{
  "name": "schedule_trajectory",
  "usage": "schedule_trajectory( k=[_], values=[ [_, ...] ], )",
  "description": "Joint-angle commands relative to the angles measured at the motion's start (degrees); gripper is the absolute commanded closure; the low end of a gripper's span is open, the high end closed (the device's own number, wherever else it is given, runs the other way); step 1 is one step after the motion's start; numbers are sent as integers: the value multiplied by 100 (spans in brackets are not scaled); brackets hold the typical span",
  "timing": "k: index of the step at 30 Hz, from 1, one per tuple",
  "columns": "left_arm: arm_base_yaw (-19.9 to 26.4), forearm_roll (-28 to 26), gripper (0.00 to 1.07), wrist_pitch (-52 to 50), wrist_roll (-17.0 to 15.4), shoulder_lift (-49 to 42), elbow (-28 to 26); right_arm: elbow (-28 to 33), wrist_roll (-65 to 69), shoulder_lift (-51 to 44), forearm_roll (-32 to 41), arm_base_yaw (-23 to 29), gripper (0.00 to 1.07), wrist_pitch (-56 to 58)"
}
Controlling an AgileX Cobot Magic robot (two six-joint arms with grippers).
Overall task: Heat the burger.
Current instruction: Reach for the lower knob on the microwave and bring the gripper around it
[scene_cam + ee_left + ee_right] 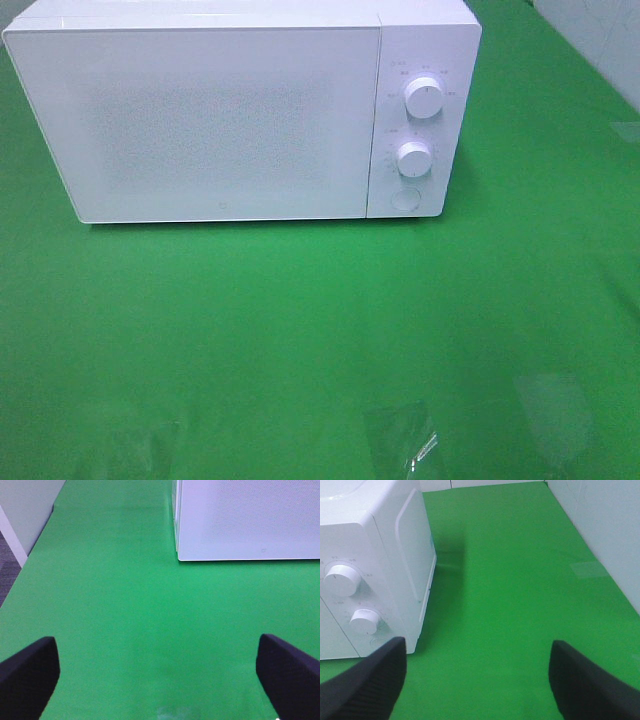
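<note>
Where the microwave [200,120] front ends, green tabletop [300,330] spreads forward.

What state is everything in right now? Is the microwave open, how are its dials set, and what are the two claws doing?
Microwave door: shut.
Upper dial: marker pointing straight up.
Lower dial: setting too small to read.
Left gripper: open, empty, over the green cloth.
Right gripper: open, empty.
Burger: not in sight in any view.
</note>
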Motion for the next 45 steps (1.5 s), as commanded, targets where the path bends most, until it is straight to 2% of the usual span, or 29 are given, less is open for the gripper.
schedule_trajectory(
  k=[1, 5, 7, 13, 22, 26, 27, 28, 29, 30, 32, 33, 34, 35, 36, 39, 41, 44, 45],
  values=[
    [0, -46, 7, -46, 11, -138, 11, 52, 86, 201, -34, -23, 31, -350],
    [0, -46, 7, -46, 11, -138, 11, 57, 97, 567, -34, -23, 31, -642],
    [0, -46, 7, -46, 11, -138, 11, 57, 97, 1140, 23, -23, 31, -1387],
    [0, -46, 7, -46, 11, -138, 11, 57, 40, 1776, 355, -23, 31, -2240],
    [0, -46, 7, -46, 11, -138, 11, 57, -1180, 2710, 1117, 34, 31, -3524],
    [0, -46, 7, -46, 11, -138, 11, 97, -1725, 3019, 1690, 441, 31, -4091],
    [0, -46, 7, -46, 11, -138, 11, 149, -2097, 3140, 2005, 699, 31, -4395],
    [0, -46, 7, -46, 11, -138, 11, 149, -2097, 3140, 2005, 699, 31, -4395],
    [0, -46, 7, -46, 11, -138, 11, 218, -2395, 3243, 2378, 974, 31, -4744],
    [0, -46, 7, -46, 11, -138, 11, 218, -2395, 3243, 2378, 974, 31, -4744],
    [0, -46, 7, -46, 11, -138, 11, 327, -2836, 3380, 3111, 1564, 31, -5317],
    [0, -46, 7, -46, 11, -138, 11, 327, -2836, 3380, 3111, 1564, 31, -5317],
    [0, -46, 7, -46, 11, -138, 11, 378, -2911, 3466, 3363, 1879, 31, -5678],
    [0, -46, 7, -46, 11, -138, 11, 378, -2911, 3466, 3363, 1879, 31, -5678],
    [0, -46, 7, -46, 11, -138, 11, 413, -2911, 3541, 3484, 2143, 31, -5970],
    [0, -46, 7, -46, 11, -138, 11, 413, -2911, 3575, 3529, 2257, 31, -6056],
    [0, -46, 7, -46, 11, -138, 11, 413, -2911, 3753, 3862, 2750, 31, -6388],
    [0, -46, 7, -46, 11, -138, 11, 407, -2911, 3879, 4102, 2962, 31, -6572],
    [0, -46, 7, -46, 11, -138, 11, 407, -2911, 4039, 4354, 3186, 31, -6738]
  ],
)
